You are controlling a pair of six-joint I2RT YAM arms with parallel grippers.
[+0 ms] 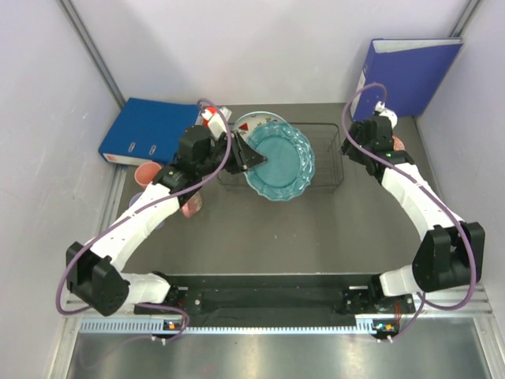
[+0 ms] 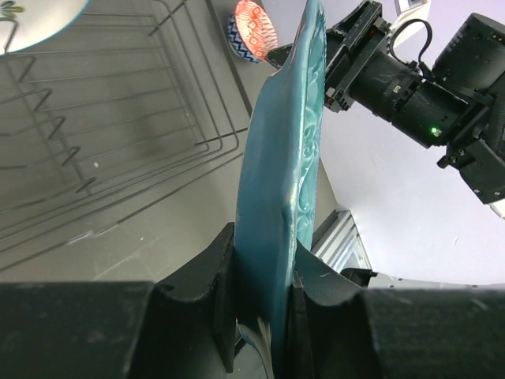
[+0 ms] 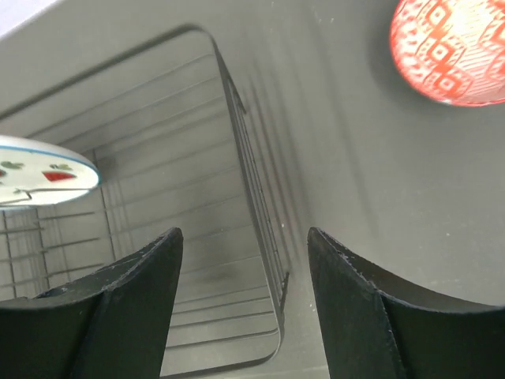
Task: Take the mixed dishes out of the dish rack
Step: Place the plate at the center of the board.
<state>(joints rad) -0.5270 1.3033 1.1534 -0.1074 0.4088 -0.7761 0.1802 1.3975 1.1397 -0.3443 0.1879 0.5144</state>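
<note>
My left gripper [image 1: 246, 155] is shut on the rim of the teal scalloped plate [image 1: 280, 162] and holds it tilted over the left half of the dark wire dish rack [image 1: 327, 158]. In the left wrist view the plate [image 2: 280, 197] stands edge-on between my fingers. The white watermelon plate [image 1: 249, 121] stands in the rack behind it. My right gripper [image 3: 245, 237] is open and empty above the rack's right edge [image 3: 252, 197]. The pink patterned bowl [image 3: 450, 47] sits on the table right of the rack. Two salmon-pink cups [image 1: 146, 172] [image 1: 192, 207] stand left of the rack. The lavender cup is hidden.
One blue ring binder [image 1: 150, 130] lies at the back left, and another [image 1: 410, 75] stands at the back right. Walls close in on both sides. The right arm [image 2: 410, 87] shows beyond the plate in the left wrist view.
</note>
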